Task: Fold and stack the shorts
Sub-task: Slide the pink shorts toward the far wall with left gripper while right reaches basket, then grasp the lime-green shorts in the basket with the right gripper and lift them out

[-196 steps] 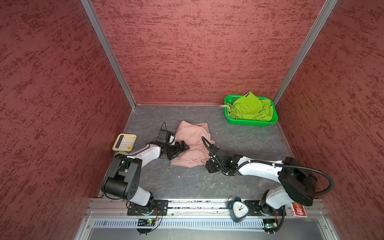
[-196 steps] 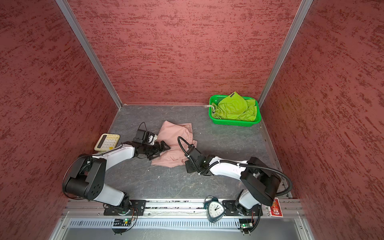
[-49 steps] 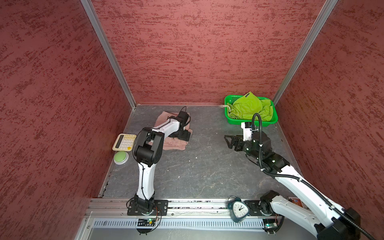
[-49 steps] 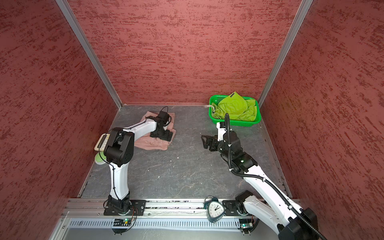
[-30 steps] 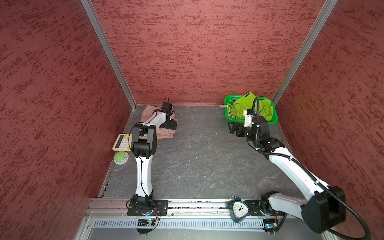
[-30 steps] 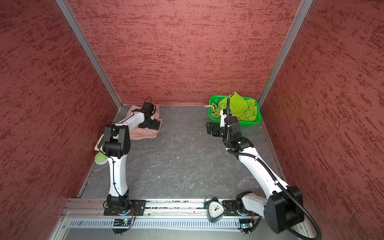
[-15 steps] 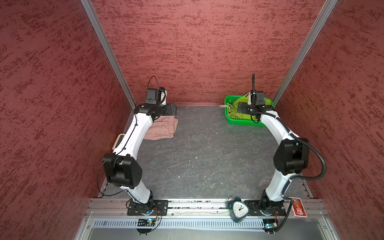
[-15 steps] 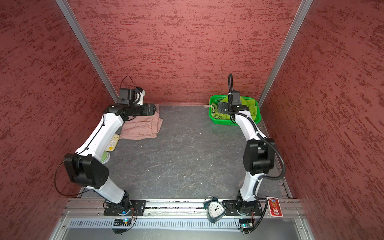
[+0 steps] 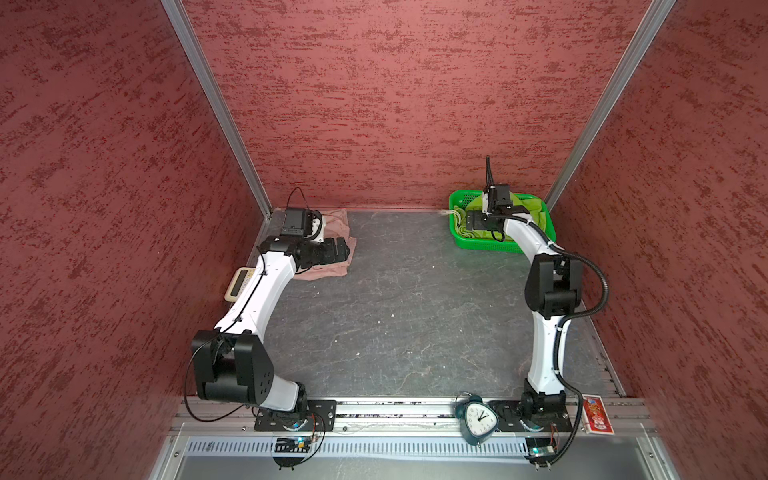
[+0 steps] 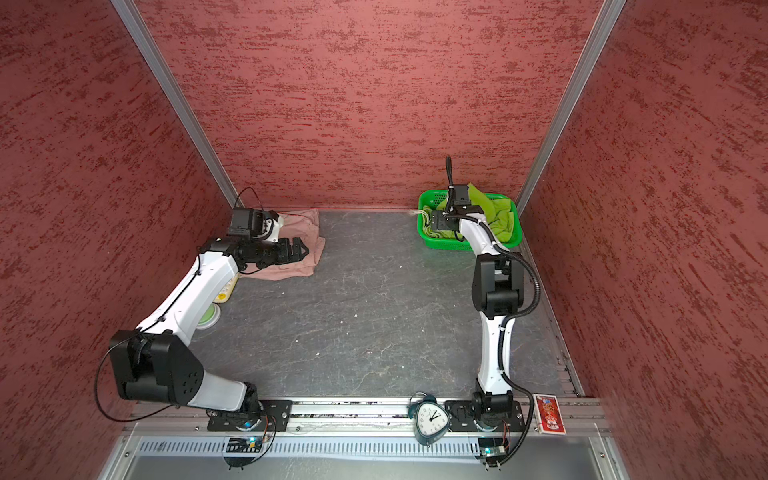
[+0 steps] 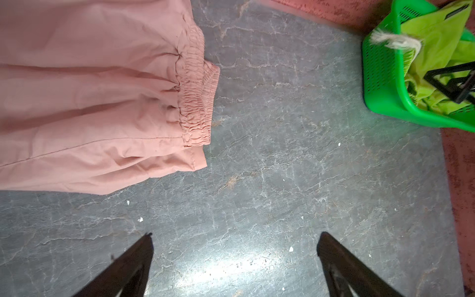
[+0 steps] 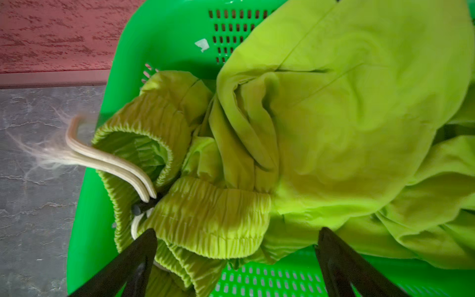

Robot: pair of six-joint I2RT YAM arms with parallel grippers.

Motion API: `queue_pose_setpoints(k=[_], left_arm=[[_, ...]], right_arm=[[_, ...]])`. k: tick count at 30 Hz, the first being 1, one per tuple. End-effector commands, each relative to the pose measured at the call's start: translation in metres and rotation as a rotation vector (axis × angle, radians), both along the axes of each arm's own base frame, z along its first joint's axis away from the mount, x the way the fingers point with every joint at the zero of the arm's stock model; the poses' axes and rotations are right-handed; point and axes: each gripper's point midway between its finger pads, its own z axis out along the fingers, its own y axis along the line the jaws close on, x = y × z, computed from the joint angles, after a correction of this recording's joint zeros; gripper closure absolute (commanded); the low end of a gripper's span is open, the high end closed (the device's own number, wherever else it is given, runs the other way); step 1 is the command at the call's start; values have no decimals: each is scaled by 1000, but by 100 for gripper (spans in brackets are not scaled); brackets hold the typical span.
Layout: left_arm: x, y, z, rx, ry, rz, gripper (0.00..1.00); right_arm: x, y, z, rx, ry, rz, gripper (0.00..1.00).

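Your right gripper [image 12: 236, 234]: directly over basket [image 12: 167, 33], jaws spread wide, nothing clamped; elastic waistband of lime shorts [image 12: 334, 115] lies under gap. Lime shorts crumpled inside basket, drawstring [image 12: 108, 159] trailing over basket rim. Pink shorts [image 11: 90, 102]: folded flat on floor [image 11: 282, 154], well apart from basket. Your left gripper [image 11: 234, 236]: near pink shorts, well apart from basket, jaws wide, empty.

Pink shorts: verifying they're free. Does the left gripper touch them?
Apart: left wrist view shows the open left gripper over bare table, pink shorts lying clear.
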Motion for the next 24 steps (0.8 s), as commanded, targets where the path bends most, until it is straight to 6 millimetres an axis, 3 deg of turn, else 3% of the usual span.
queue_pose_setpoints(k=[1, 10, 13, 16, 19, 20, 22, 24], left_arm=[[-1, -2, 7, -33, -20, -4, 1], [-7, 0, -4, -41, 13, 15, 1], [-6, 1, -4, -41, 9, 16, 1], [-6, 3, -4, -43, 11, 16, 1], [-6, 3, -4, -47, 12, 15, 1], [-6, 3, -5, -50, 15, 14, 1], [-6, 3, -6, -53, 17, 16, 1], [-6, 2, -6, -56, 13, 14, 1]], right_arm=[[10, -4, -7, -16, -9, -10, 4], [23, -16, -39, -64, 34, -77, 10], [29, -16, -51, -60, 47, -82, 23], [34, -17, -57, -50, 54, -87, 48], [37, -19, -43, -47, 27, -97, 84], [38, -21, -33, -53, 6, -106, 92], [39, -24, -8, -65, -42, -119, 100], [39, -29, 23, -77, -100, -138, 100]])
